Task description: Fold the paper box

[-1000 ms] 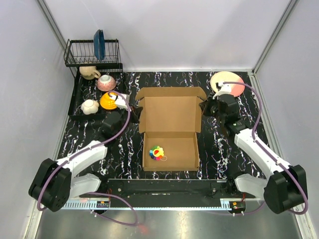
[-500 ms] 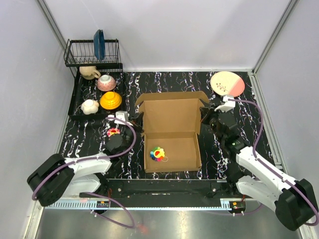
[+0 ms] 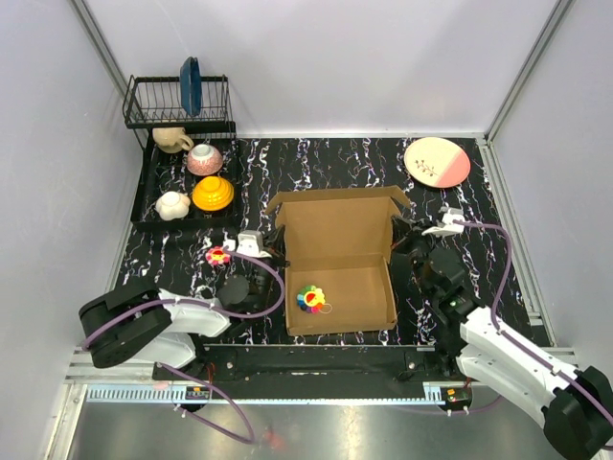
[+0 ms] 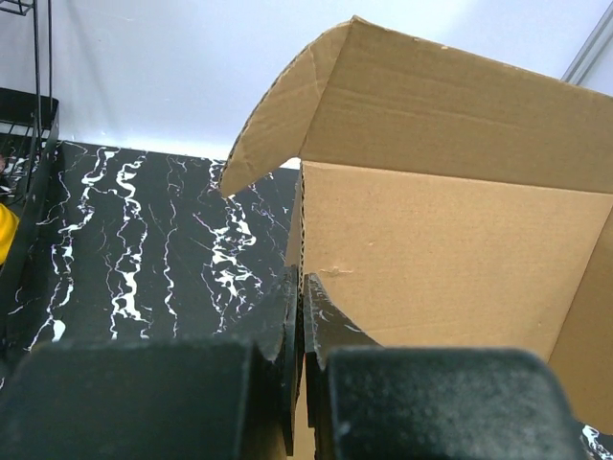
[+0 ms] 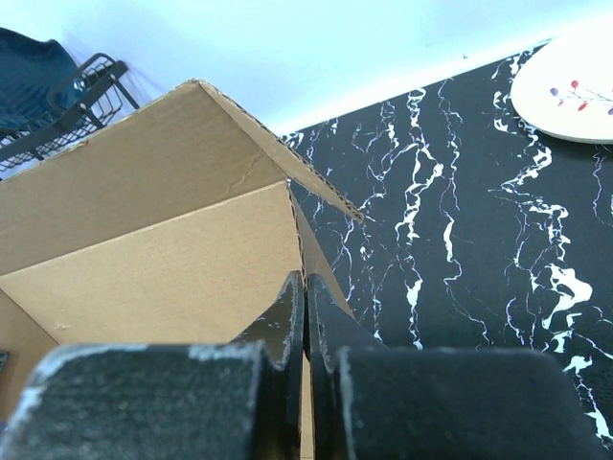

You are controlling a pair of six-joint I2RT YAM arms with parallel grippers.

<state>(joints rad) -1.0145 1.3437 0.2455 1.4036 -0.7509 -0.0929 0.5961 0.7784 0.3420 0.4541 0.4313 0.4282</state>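
No legible text, label, brand, number or sign in any view. Bare brown cardboard on the paper box (image 3: pixel 337 251), centre of the top view. Sprig pattern on the pink plate (image 3: pixel 437 161), upper right: decoration, not lettering. Tick marks along the pale rail (image 3: pixel 287 391), bottom edge: too small to read.

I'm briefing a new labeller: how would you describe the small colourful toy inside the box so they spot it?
Find the brown paper box open in the middle of the table. On its floor lies a small rainbow-coloured toy. Its lookalike, the pink flower toy, lies outside the box on the table.
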